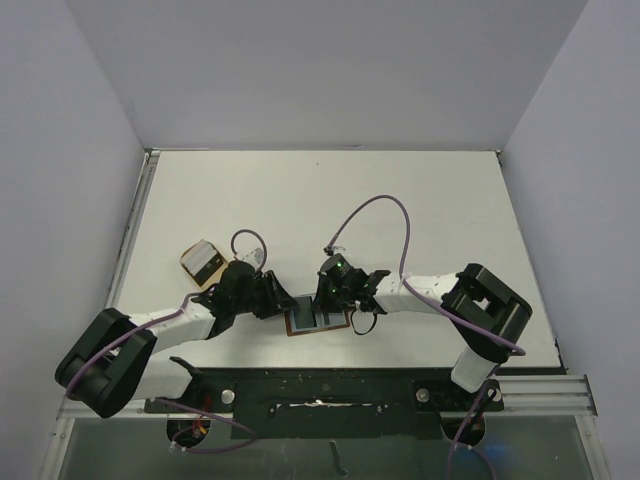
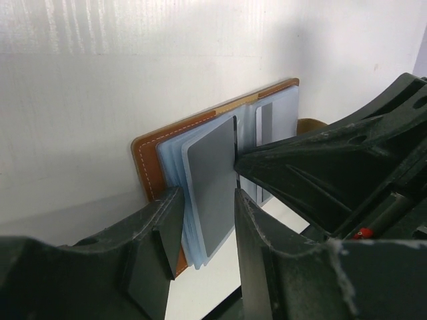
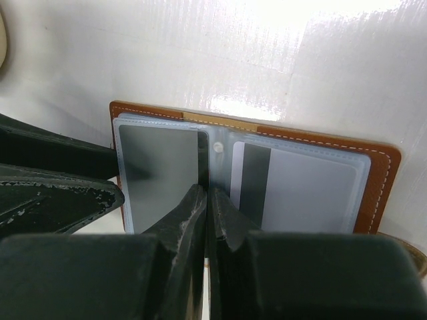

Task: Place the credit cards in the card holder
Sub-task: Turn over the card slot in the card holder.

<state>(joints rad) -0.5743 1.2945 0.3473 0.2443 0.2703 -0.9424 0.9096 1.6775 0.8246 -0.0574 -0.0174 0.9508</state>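
Note:
The brown card holder [image 1: 300, 326] lies open and flat on the table, its pale blue sleeves up. A grey credit card [image 2: 212, 190] [image 3: 160, 177] sits in its left sleeve. A second card [image 3: 303, 193] [image 2: 279, 115] with a dark stripe sits in the right sleeve. My left gripper [image 1: 283, 303] [image 2: 207, 200] is open, with its fingertips at the outer end of the grey card. My right gripper [image 1: 328, 300] [image 3: 208, 190] is shut, its tips pressed on the holder's dark centre stripe with nothing between them.
A tan rectangular case [image 1: 203, 262] stands on the table left of and behind the left gripper. The holder's brown snap strap [image 3: 408, 248] sticks out past its right edge. White walls enclose the table, and the arm bases line the near edge.

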